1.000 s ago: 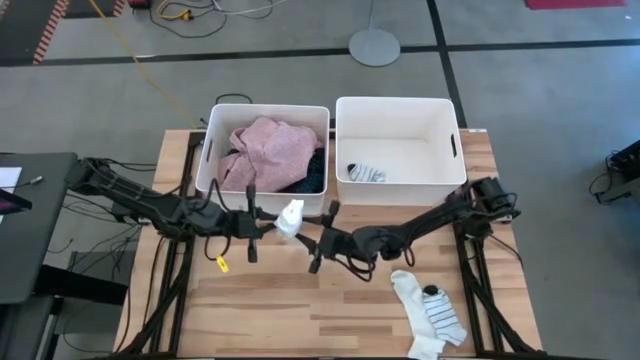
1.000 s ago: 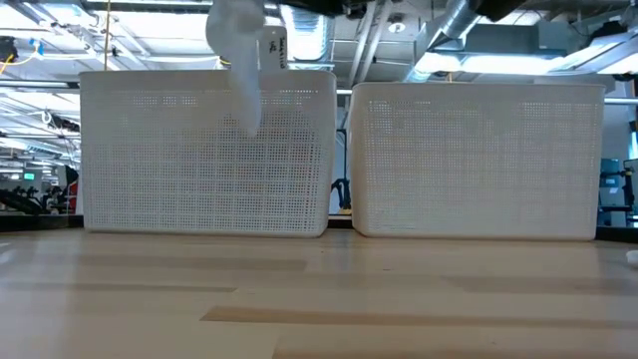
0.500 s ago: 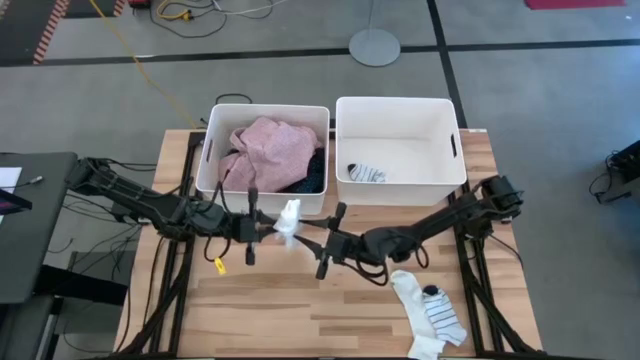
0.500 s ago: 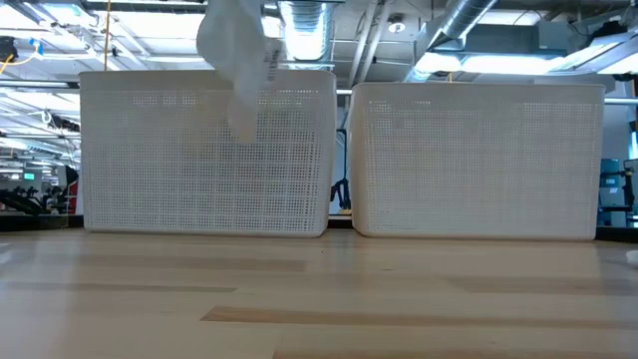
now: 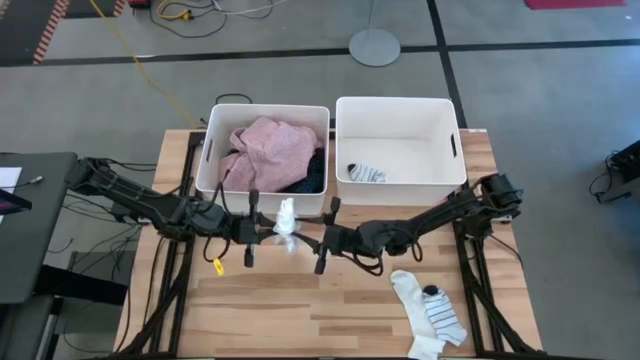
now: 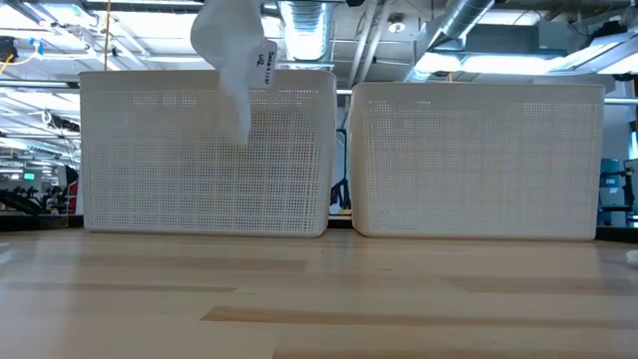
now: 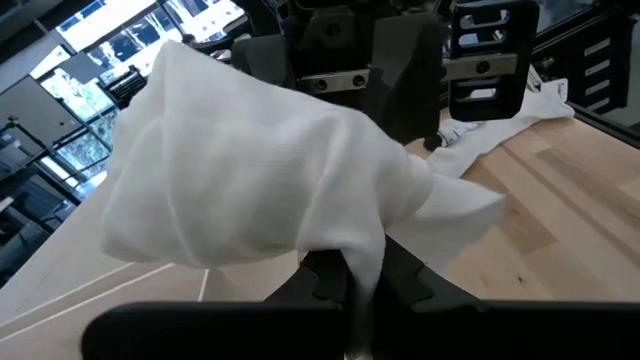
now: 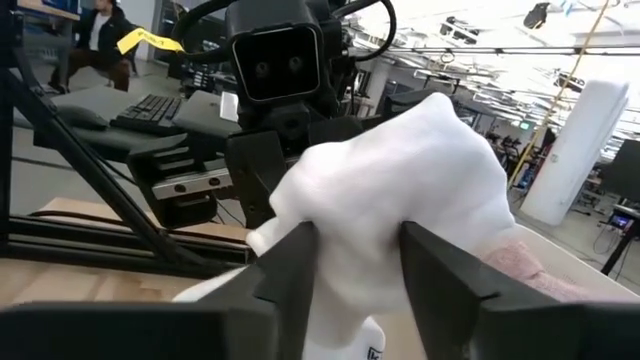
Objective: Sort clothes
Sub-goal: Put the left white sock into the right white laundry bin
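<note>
A small white sock [image 5: 286, 218] hangs in the air between my two grippers, in front of the left white bin [image 5: 210, 160]. In the low view the white sock [image 6: 229, 60] hangs high before that bin's wall. My left gripper [image 5: 267, 228] comes from the table's left and is shut on it. My right gripper [image 5: 309, 238] comes from the right and is partly open around it. The pink shirt [image 5: 272, 150] and a dark garment [image 5: 315, 172] lie in the left bin. A striped sock [image 5: 365, 173] lies in the right bin [image 5: 400, 110]. My left gripper pinches a bunched fold of the sock [image 7: 362, 262] between its two fingers, coming level from the table's left. The rest of the sock billows beyond the fingers, clear of the table. My right gripper has the sock's bunched middle [image 8: 350, 250] between its two parted fingers [image 8: 292, 270], coming level from the table's right. The sock bulges past the fingertips and hangs below them, clear of the table.
A white sock and a striped sock [image 5: 430, 310] lie on the table's near right part. A yellow tag [image 5: 221, 264] lies near the left arm. The two bins stand side by side along the far edge; bare wood lies in front of them.
The sock has drifted a little toward the table's left, still held in the air by the left gripper, and looks more bunched. The right gripper has barely moved.
</note>
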{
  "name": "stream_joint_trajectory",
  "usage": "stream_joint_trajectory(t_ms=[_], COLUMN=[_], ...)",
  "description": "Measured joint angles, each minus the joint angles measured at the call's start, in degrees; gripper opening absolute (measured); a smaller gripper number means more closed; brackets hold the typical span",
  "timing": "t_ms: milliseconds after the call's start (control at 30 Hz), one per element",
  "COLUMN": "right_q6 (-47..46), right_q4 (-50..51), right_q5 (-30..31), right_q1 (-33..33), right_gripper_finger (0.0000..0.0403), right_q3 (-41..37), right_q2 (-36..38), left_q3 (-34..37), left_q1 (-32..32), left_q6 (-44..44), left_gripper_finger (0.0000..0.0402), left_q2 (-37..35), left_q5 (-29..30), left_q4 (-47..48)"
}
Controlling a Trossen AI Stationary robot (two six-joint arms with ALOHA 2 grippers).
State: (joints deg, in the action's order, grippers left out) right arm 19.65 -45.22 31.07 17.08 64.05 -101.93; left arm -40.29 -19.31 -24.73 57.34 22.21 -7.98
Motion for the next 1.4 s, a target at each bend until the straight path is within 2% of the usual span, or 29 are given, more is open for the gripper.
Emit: stream_joint_trajectory(t_ms=[100, 267, 333, 933, 1100, 1233, 1400], right_q6=[0.1, 0.6, 1.7, 6.1, 8.4, 10.5, 13.9], right_q4=[0.0, 1.3, 1.5, 0.8, 0.9, 1.7, 2.3], right_q5=[0.0, 0.0, 0.0, 0.4, 0.6, 1.4, 2.9], right_q1=[0.0, 0.0, 0.2, 1.0, 1.2, 1.4, 2.0], right_gripper_finger=[0.0127, 0.0026, 0.0011, 0.0001, 0.0000, 0.0000, 0.0000], right_q3=[0.0, 0.0, 0.0, 0.0, 0.0, 0.0, 0.0], right_q2=[0.0, 0.0, 0.0, 0.0, 1.9, 4.1, 6.6], left_q3=[0.0, 0.0, 0.0, 0.0, 0.0, 0.0, 0.0], left_q1=[0.0, 0.0, 0.0, 0.0, 0.0, 0.0, 0.0], left_q6=[0.0, 0.0, -0.1, 0.8, 1.0, 1.0, 1.0], left_gripper_finger=[0.0005, 0.0005, 0.0005, 0.0022, 0.0026, 0.0049, 0.0101], left_q2=[0.0, 0.0, 0.0, 0.0, 0.0, 0.0, 0.0], left_q5=[0.0, 0.0, 0.0, 0.0, 0.0, 0.1, 1.5], left_q4=[0.0, 0.0, 0.0, -0.2, -0.1, -0.1, -0.1])
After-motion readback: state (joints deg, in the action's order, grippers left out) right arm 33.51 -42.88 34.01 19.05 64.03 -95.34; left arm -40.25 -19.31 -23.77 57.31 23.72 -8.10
